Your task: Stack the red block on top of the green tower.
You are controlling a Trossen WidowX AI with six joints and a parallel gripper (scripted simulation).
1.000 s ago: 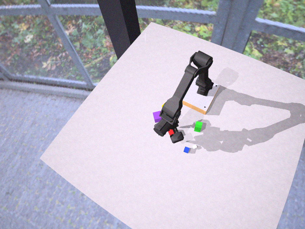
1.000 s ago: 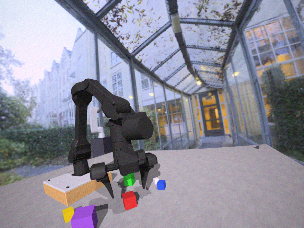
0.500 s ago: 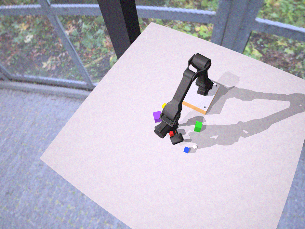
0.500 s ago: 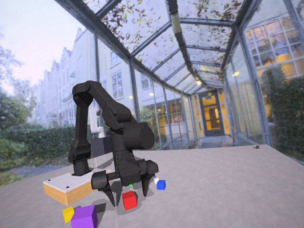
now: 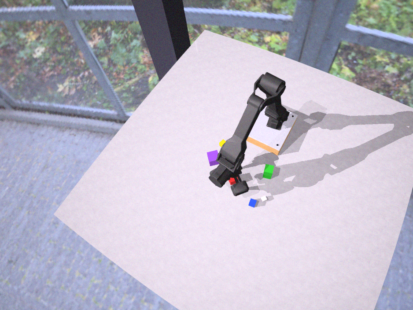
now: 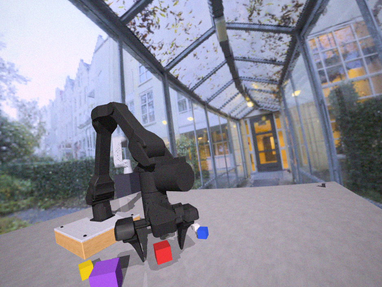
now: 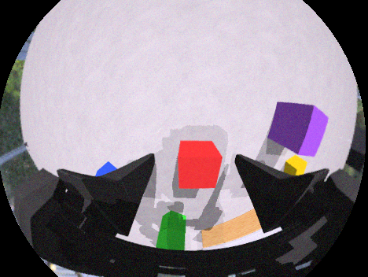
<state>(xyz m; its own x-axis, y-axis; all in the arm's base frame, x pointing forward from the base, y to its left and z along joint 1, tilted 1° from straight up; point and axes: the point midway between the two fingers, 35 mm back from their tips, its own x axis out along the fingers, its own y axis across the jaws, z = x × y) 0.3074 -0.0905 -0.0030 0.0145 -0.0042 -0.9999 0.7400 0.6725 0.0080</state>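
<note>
The red block point(image 5: 232, 181) point(image 6: 160, 253) point(image 7: 198, 171) sits on the table, partly hidden by the arm in the top view. My gripper point(image 6: 162, 254) point(image 7: 196, 158) is open and empty, pointing down low over the red block. In the wrist view the block lies between the two spread fingertips, with a gap on each side; the exact fingertip height is hard to tell. The green tower point(image 5: 268, 171) point(image 7: 171, 234) stands upright, nearer the arm's base than the red block. It is hidden behind the gripper in the exterior view.
A purple block point(image 5: 212, 158) point(image 6: 106, 273) point(image 7: 292, 126) and a smaller yellow block point(image 5: 222, 143) point(image 6: 85, 269) point(image 7: 295, 165) stand on one side of the gripper. A blue block point(image 5: 252, 202) point(image 6: 202, 232) point(image 7: 106, 170) and a small white block point(image 5: 264, 198) point(image 6: 195, 227) are on the other.
</note>
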